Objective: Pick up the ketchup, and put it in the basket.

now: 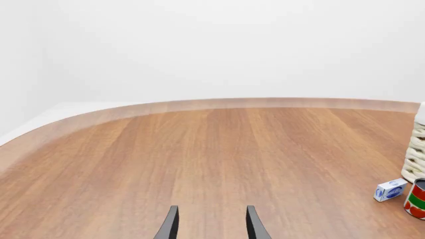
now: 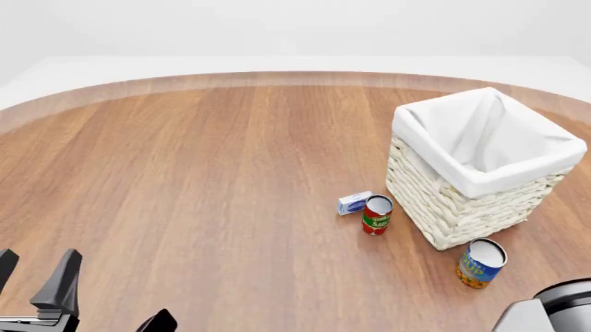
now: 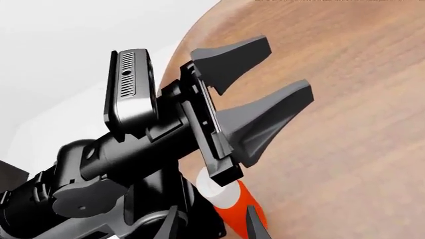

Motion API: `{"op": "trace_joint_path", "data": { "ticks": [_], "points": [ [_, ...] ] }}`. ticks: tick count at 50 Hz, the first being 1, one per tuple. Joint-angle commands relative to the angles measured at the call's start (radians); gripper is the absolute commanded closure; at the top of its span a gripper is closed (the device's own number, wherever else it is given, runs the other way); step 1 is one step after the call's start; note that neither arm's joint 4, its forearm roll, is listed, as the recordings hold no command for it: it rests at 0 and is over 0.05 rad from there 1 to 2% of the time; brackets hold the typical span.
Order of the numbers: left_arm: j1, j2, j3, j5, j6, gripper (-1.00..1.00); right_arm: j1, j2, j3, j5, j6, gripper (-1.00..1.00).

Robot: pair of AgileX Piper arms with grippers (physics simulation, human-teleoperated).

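A bare simulated test scene: a rounded wooden tabletop [image 2: 185, 180] against blank white surroundings, holding only a wicker basket [image 2: 461, 207] and small groceries.

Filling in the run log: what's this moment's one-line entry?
left gripper: open, holding nothing | right gripper: open, ketchup near fingertips | basket: upright, ketchup not inside

My views are bright and evenly lit, a flat diffuse light with no glare on the brown wood-grain table [image 2: 185, 194] and only faint, soft shadows at the foot of the whitish woven wicker basket [image 2: 461, 207] in the right of my front frame. Everything is sharp, with no blur. The table's far edge bows across the upper frame.
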Motion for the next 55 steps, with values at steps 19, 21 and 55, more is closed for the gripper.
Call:
{"op": "trace_joint_path", "data": {
  "ticks": [19, 21, 55],
  "points": [
    [0.000, 0.000, 0.000, 0.000, 0.000, -1.00, -0.005, 0.074, -0.071, -0.010, -0.002, -1.00],
    [0.000, 0.000, 0.000, 0.000, 0.000, -1.00, -0.009, 0.083, -0.080, -0.007, -0.003, -1.00],
    [0.000, 0.000, 0.000, 0.000, 0.000, -1.00, -0.010, 0.153, -0.115, -0.017, 0.029, -1.00]
  ]
}}
